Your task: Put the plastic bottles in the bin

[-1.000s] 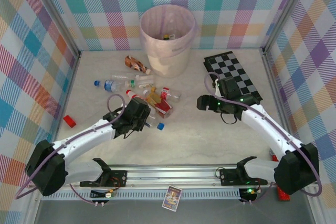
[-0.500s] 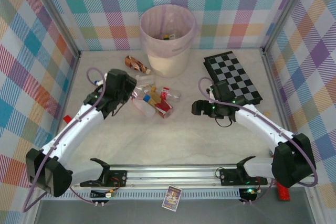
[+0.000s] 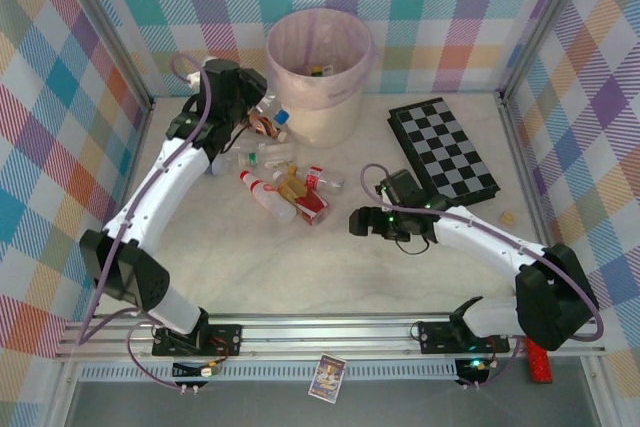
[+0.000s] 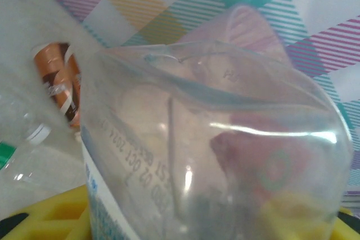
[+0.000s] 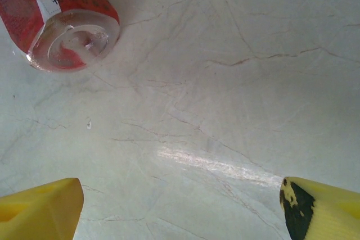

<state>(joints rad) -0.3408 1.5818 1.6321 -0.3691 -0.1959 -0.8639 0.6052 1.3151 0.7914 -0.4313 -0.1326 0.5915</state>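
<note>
Beside the large round pale bin [image 3: 325, 112] with its thin pink liner, the left arm's yellow fingers [image 4: 50, 212] pinch a clear, thin-walled plastic bottle [image 4: 214, 155] with a blue label, apparently mid-delivery. The next move calls for clearing the rim, then release. The right arm's fingers [image 5: 39, 206] hang spread over the marbled bench [image 5: 225, 82], near a red-labelled clear bottle [image 5: 67, 21] lying on its side.

One bin [image 3: 320, 122] stands at twelve o'clock. One checkerboard [image 3: 442, 147] lies at two o'clock. Roughly eight plastic bottles [image 3: 268, 195] are outside the bin, most clustered toward ten o'clock; overlap keeps the count from being exact. One card [image 3: 327, 377] sits at six o'clock.
</note>
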